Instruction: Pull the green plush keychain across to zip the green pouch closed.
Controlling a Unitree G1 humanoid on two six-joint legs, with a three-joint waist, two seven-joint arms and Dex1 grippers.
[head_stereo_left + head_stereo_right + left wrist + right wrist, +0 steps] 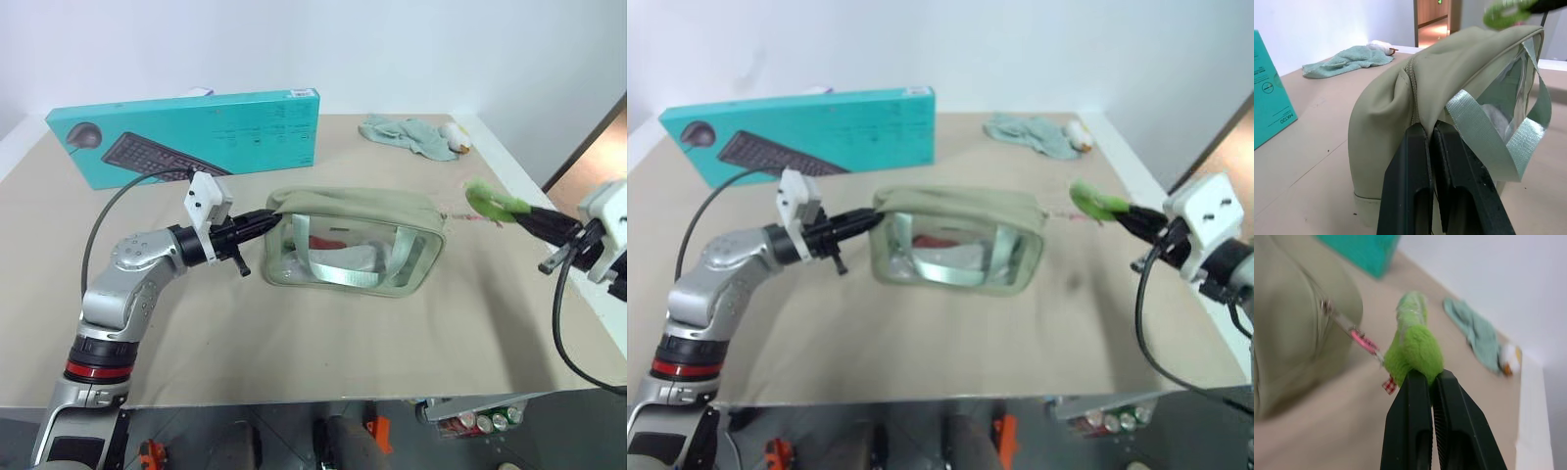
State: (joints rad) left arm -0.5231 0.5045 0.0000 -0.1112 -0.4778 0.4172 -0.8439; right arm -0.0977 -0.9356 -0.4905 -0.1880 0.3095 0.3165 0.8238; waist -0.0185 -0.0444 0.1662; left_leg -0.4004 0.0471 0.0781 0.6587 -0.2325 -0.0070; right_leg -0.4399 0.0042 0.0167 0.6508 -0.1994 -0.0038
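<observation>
On the table (294,343), left claw (272,217) pinches the pouch (358,243); right claw (521,213), at three o'clock, pinches the keychain (490,201).

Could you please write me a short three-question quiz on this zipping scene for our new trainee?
1. True or false: the right gripper is shut on the green plush keychain.
2. What does the left gripper pinch? A) the keyboard box B) the end of the green pouch C) the teal cloth
3. Fill in: the teal cloth lies at the table's far ____ corner.

Key: 1 true; 2 B; 3 right.
</observation>
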